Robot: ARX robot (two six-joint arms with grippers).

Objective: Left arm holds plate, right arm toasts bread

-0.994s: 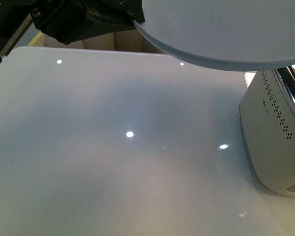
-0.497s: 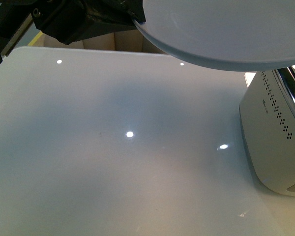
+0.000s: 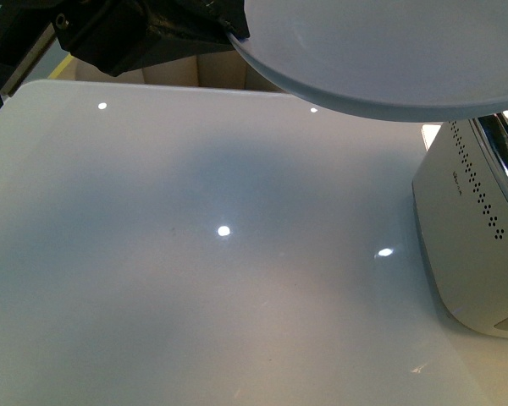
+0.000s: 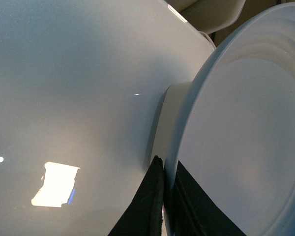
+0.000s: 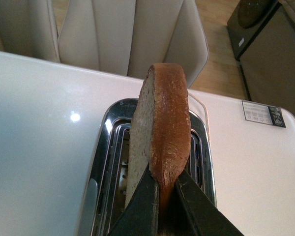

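Note:
My left gripper point(image 3: 224, 30) is shut on the rim of the pale blue-white plate point(image 3: 389, 59), holding it in the air above the table's far right. In the left wrist view the black fingers point(image 4: 150, 196) pinch the plate's edge point(image 4: 246, 142). My right gripper point(image 5: 162, 189) is shut on the bread point(image 5: 160, 128), a brown-crusted slice held on edge right above the slots of the white toaster point(image 5: 113, 147). The toaster also shows at the right edge of the front view point(image 3: 474, 228), partly under the plate. The right gripper is out of the front view.
A glossy white table point(image 3: 195, 254) with light reflections fills the front view. Beige chair backs point(image 5: 128, 34) stand beyond the table's far edge. A dark cabinet point(image 5: 270, 54) stands on the wooden floor beyond.

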